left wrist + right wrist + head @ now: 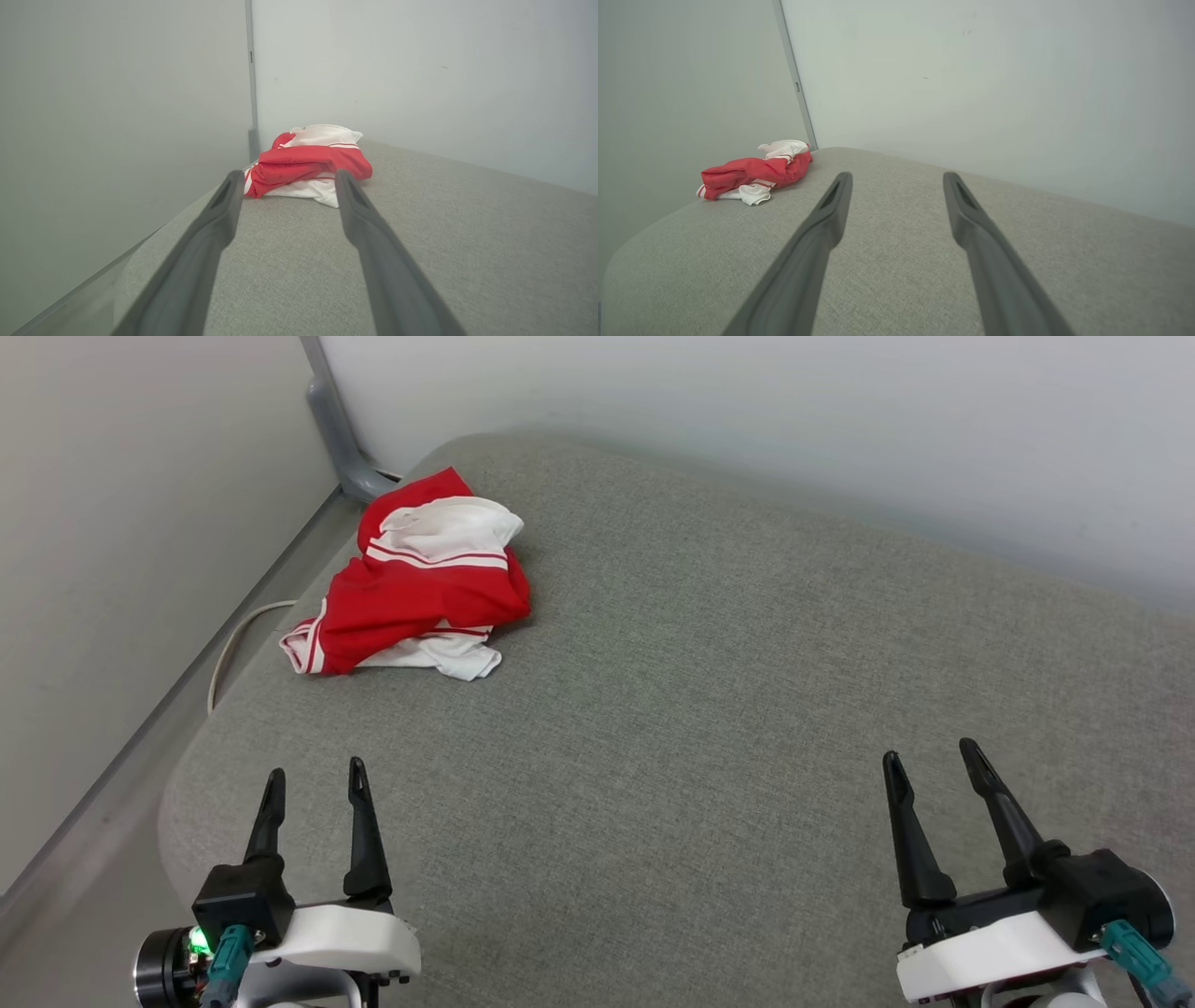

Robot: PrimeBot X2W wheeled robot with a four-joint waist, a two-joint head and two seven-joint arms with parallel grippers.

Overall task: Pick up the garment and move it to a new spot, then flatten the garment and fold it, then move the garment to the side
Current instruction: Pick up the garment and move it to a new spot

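Observation:
The garment [415,583] is a red and white bundle, crumpled near the far left corner of the grey fabric surface [709,709]. My left gripper [316,779] hovers open at the near left, well short of the garment, nothing between its fingers. In the left wrist view the garment [308,161] lies straight ahead beyond the left gripper [284,179]. My right gripper [929,756] is open at the near right, far from the cloth. The right wrist view shows the garment [754,172] off to the left of the right gripper [896,179].
Pale walls close in on the left and behind. A grey post [338,429] stands in the corner just past the garment. A white cable [229,649] hangs beside the surface's left edge. The surface's rounded near-left corner [182,793] lies by my left gripper.

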